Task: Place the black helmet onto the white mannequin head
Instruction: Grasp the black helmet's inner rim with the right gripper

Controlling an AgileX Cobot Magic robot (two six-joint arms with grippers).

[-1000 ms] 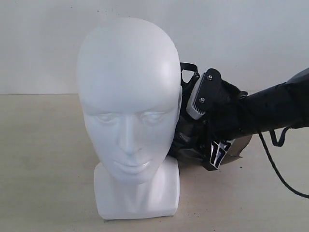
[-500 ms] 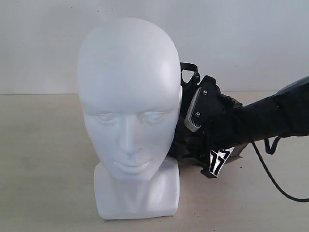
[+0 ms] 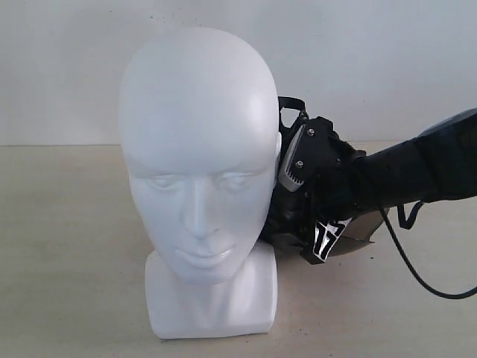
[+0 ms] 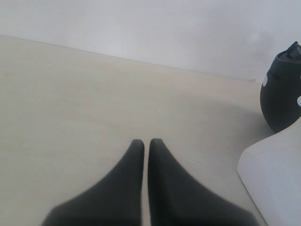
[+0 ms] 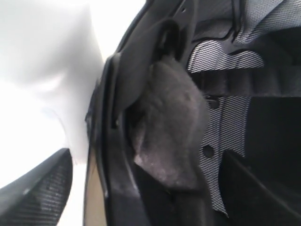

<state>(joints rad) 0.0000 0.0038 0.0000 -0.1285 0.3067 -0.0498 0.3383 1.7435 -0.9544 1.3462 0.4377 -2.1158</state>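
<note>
Matte black helmet (image 3: 287, 224), grey padding and mesh lining inside, lies toward the table's (image 3: 67, 246) far edge, just behind the white mannequin head (image 3: 197, 149). Right gripper (image 5: 141, 188) is spread wide, seemingly astride the rim; left gripper (image 4: 146, 146) is pinched together.

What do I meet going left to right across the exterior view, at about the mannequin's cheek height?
Bare table → white mannequin head → black helmet, partly hidden behind the head's edge → right arm, running off the picture's right side.
</note>
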